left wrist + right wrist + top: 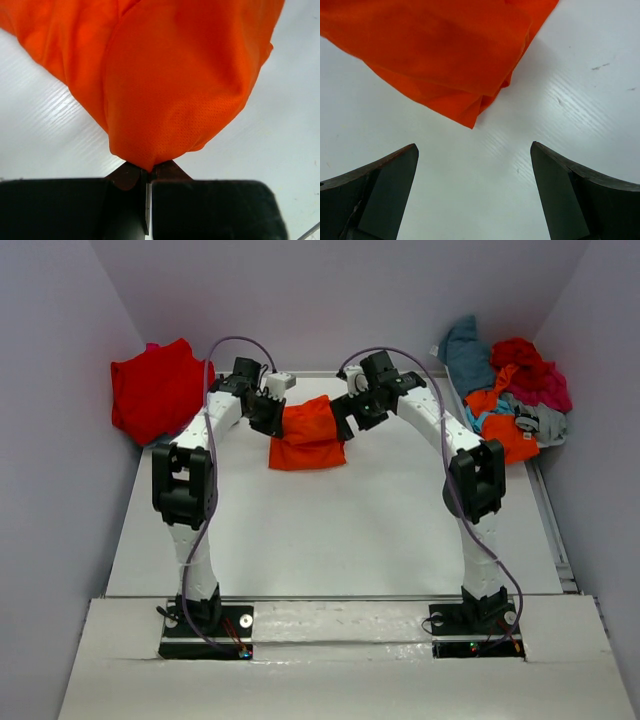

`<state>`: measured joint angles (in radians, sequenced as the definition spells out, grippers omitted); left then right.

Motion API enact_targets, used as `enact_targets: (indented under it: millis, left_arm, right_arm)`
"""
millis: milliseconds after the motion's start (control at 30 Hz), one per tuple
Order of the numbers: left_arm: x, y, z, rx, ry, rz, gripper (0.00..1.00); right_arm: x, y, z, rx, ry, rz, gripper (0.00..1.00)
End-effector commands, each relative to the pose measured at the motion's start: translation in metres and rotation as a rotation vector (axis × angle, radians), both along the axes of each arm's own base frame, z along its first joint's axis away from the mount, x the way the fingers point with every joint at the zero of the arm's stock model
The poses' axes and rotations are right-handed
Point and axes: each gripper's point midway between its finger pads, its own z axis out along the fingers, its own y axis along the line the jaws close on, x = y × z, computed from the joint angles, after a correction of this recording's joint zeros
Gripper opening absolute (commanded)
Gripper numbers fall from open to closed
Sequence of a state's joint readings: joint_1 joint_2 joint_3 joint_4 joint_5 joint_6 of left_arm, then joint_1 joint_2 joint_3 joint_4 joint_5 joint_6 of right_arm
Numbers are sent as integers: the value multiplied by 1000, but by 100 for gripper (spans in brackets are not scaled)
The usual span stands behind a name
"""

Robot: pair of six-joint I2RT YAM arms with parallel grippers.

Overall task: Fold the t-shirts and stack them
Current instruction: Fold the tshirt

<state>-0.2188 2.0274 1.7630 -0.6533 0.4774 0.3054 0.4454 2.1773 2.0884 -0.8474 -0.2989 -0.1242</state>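
**Left hand pinches orange t-shirt, right hand wide apart beside it**

Top view: orange t-shirt (308, 438) sits at 12 o'clock on the white desk (330, 540), bunched and partly folded, between the two hands. Its lower part lies as a rough rectangle on the desk. Its upper part spans from hand to hand.

Left hand (148, 172): fingers together, clamped on a bunched edge at the shirt's 9 o'clock side. In the left wrist view the mesh-weave cloth balloons out from the pinch point and fills the upper frame, with white desk on either side. Cannot tell whether the pinched end is lifted off the desk.

Right hand (474, 146): fingers spread wide, gripping nothing. In the right wrist view a folded corner of the shirt points at the gap from 12 o'clock, stops short of both fingertips and touches neither. Only desk surface shows between the fingers. In the top view this hand is at the shirt's 3 o'clock side, just beside the cloth.

Red t-shirt (155, 388): folded flat at 10 o'clock, at the desk's far left corner, well apart from the orange one.

Pile of t-shirts (510, 390): at 2 o'clock, far right corner, unfolded and tangled. Teal is at its 11 o'clock, red and magenta on top, orange and grey toward 6 o'clock.

Both arms rise from their bases at 6 o'clock and bend inward toward 12 o'clock.
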Motion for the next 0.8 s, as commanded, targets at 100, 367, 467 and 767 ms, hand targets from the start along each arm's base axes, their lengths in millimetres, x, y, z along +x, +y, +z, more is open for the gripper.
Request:
enact_targets:
  millis: [100,367,467,767]
  left_arm:
    - [31,16,5,8,-42,105,6]
    - [49,20,-2,34,-48,157,48]
    - [55,20,0,36,-60,160,62]
    - [54,27,19,57,-108,195,87]
  right_arm:
    - [-23,-3,5,31,26,34,100]
    - [-31,-3,3,41,50,44,100]
    - [-34,-4,1,42,58,46,100]
    - [-33,-2,2,47,56,49,100]
